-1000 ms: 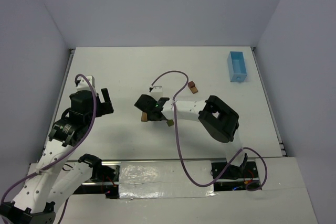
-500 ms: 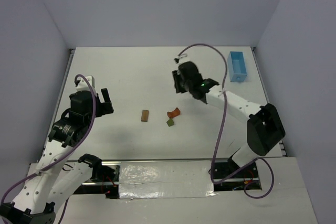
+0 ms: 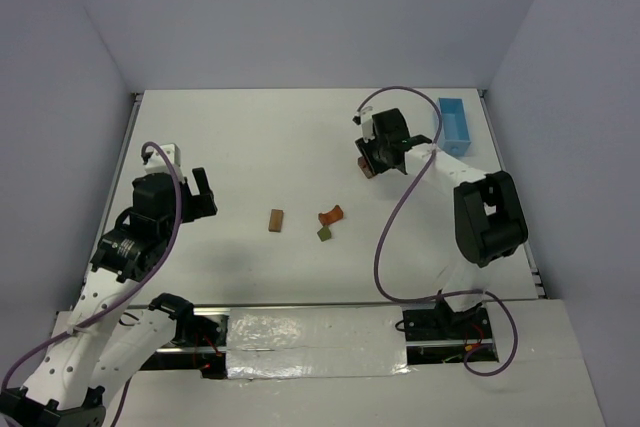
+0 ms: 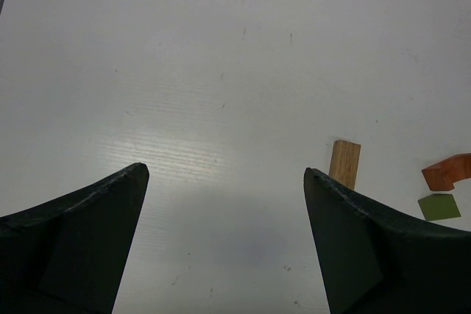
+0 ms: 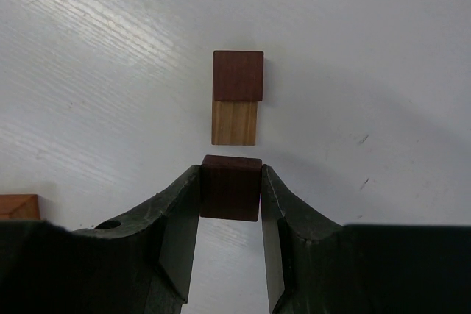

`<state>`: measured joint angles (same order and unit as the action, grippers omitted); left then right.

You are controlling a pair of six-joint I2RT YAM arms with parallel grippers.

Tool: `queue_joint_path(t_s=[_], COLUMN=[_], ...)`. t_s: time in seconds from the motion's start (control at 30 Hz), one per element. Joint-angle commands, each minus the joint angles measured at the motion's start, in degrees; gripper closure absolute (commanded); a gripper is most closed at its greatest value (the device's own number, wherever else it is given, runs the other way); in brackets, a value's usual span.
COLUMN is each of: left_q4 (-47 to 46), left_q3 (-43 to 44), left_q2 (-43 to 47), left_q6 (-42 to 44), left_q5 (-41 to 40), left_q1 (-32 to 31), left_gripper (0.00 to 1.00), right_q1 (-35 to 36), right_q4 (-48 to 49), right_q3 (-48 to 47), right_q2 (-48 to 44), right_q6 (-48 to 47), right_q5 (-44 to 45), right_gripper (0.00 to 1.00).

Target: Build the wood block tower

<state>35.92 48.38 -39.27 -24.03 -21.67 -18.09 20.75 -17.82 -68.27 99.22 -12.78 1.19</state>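
My right gripper [image 5: 231, 174] is shut on a small dark red block [image 5: 231, 187], low over the table at the far right of centre [image 3: 371, 161]. Just ahead of it a second dark red block [image 5: 238, 75] touches a tan block [image 5: 235, 123]; I cannot tell whether they are stacked or side by side. The orange arch block [image 5: 16, 206] shows at the left edge. A tan block [image 3: 276, 220], the orange arch block [image 3: 331, 215] and an olive green block [image 3: 325, 234] lie mid-table. My left gripper [image 4: 227, 170] is open and empty, left of the tan block [image 4: 345, 163].
A light blue tray [image 3: 452, 127] stands at the far right, just beyond the right gripper. The orange block [image 4: 447, 171] and the green block [image 4: 439, 207] lie to the right of the left gripper. Grey walls close in the table on three sides.
My right arm has swung from the middle of the table to the far right, leaving the tan, orange and green blocks mid-table. It now holds a dark red block. The left arm has not moved.
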Motion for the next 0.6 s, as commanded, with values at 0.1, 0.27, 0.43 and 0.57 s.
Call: queue_joint_path(t_s=[0.1,0.27,0.43,0.57], left_q4=[-2.17,-2.17,-2.35,-2.52], left_q3=[0.58,0.57,0.40,0.40], left_q2=[0.24,0.07,0.33,0.24], left_q6=[1.00,1.18,1.36,1.44], left_q5=[1.10,1.54,1.98,2.25], left_q1=[-0.02,-0.02,-0.02,0.07], left_gripper=[0.00,0.01,0.00,0.00], right_q1=[-1.50,-1.85,-1.94,-2.21], right_q4=[0.95,1.83,1.74,1.92], right_q3=[-2.74,-3.53,-4.68,-5.38], right_q2=[2.20,4.40,5.55,6.59], right_q6=[-3.84,-3.48,-3.84,-4.10], right_q5=[-4.18,-4.27,-3.13,-3.12], right_gripper=[0.80,0.77,0.74,0.73])
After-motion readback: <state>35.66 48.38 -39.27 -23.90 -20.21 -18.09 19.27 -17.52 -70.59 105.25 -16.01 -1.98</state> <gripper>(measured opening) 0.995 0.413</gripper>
